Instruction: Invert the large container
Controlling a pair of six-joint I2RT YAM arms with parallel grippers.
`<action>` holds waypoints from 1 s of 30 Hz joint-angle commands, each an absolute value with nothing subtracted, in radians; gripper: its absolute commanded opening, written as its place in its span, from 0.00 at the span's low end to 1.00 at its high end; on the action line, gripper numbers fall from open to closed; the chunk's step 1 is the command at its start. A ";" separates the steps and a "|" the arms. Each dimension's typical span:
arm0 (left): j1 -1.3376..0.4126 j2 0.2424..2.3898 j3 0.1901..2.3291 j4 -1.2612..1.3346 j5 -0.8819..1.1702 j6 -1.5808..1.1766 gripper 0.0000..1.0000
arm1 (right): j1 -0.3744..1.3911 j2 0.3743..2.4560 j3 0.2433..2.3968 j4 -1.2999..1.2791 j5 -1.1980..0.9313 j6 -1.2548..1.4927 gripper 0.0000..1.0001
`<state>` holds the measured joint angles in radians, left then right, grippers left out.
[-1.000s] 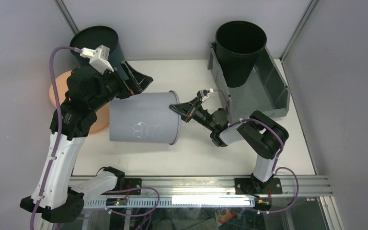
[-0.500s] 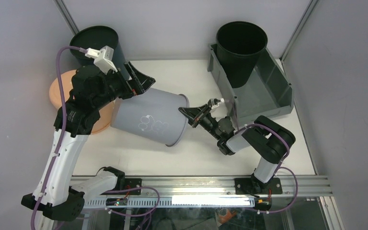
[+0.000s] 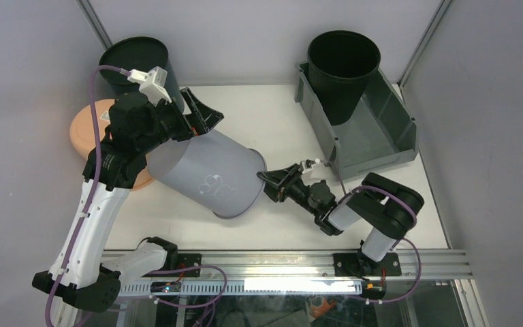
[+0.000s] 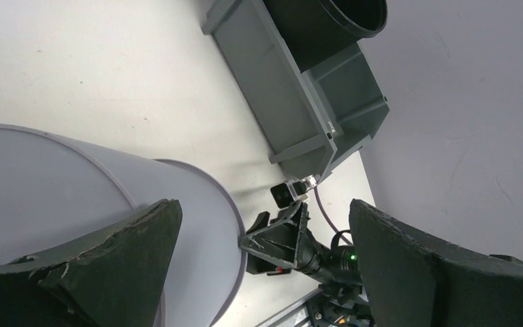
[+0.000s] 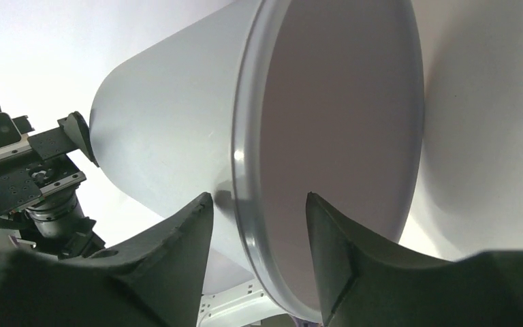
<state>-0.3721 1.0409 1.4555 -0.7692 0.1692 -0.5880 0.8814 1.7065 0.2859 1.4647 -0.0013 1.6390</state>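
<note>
- At far left in the top view, round orange bucket point(image 3: 80, 131), half hidden behind the left arm; seen by neither wrist camera
- Behind it at the back-left corner, black bucket point(image 3: 133, 57), upright
- Left gripper point(image 3: 201, 122) spread wide at the closed end of the pale grey bucket point(image 3: 208, 174); from its own wrist view point(image 4: 262, 204), one finger point(image 4: 102, 262) overlapping the bucket's wall point(image 4: 75, 197), the other point(image 4: 436, 272) out in free air; contact impossible to judge
- Pale grey bucket on its side across the middle of the table point(image 3: 279, 109), mouth turned toward the near right; faint printed mark on its wall visible from above only
- Right gripper point(image 3: 272, 184) at the bucket's rim, low over the table; only the right wrist view point(image 5: 259, 204) shows how: one finger point(image 5: 177, 259) outside the wall, the other point(image 5: 344, 266) inside the mouth, rim point(image 5: 245, 204) passing between with a gap on each side, so parted and not clamped; same gripper seen from the left wrist point(image 4: 276, 238) as an open triangle just beside the rim
- At back right, large grey bin point(image 3: 389, 117) upright, opening upward, well apart from both grippers; second black bucket point(image 3: 344, 61) standing in its rear part; bin's outer wall point(image 4: 293, 116) and that bucket point(image 4: 340, 20) also caught by the left wrist camera, absent from the right wrist view
</note>
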 commanded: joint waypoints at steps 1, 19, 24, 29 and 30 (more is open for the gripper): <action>-0.371 1.041 1.450 -0.732 0.212 -0.580 0.99 | 0.895 1.568 0.274 1.323 0.090 1.594 0.57; -0.371 1.062 1.388 -0.691 0.379 -0.559 0.99 | 0.900 1.130 0.375 0.478 0.177 1.404 0.73; -0.373 1.083 1.362 -0.587 0.478 -0.629 0.99 | 0.902 1.076 0.397 0.385 0.214 1.344 0.73; -0.382 1.104 1.321 -0.454 0.541 -0.697 0.99 | 0.903 1.005 0.421 0.283 0.262 1.301 0.73; -0.387 1.110 1.315 -0.432 0.551 -0.709 0.99 | 0.903 0.992 0.427 0.252 0.273 1.294 0.73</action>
